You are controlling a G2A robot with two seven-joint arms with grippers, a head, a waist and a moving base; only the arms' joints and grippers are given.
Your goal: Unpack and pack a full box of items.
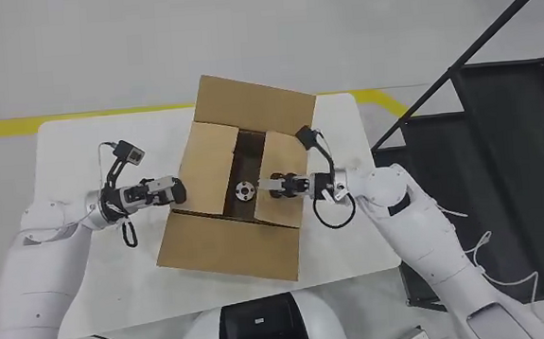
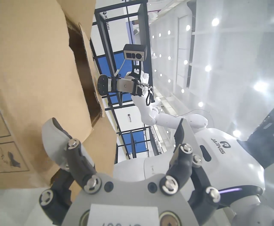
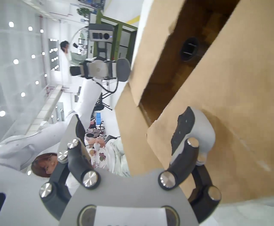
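While left end effector (image 2: pixel 116 128) and right end effector (image 3: pixel 130 119) gape — top view shows the box's (image 1: pixel 230 248) round item (image 1: pixel 245 190)

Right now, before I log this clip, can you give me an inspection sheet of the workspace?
Surface: white table.
Job's things: cardboard box, flaps half open; round item inside.
Clutter: nothing seen.
Hands: left hand open at the box's side; right hand open, one finger against a flap.
Cables: black loop at each wrist.
Surroundings: yellow floor line, black steps beside the table.
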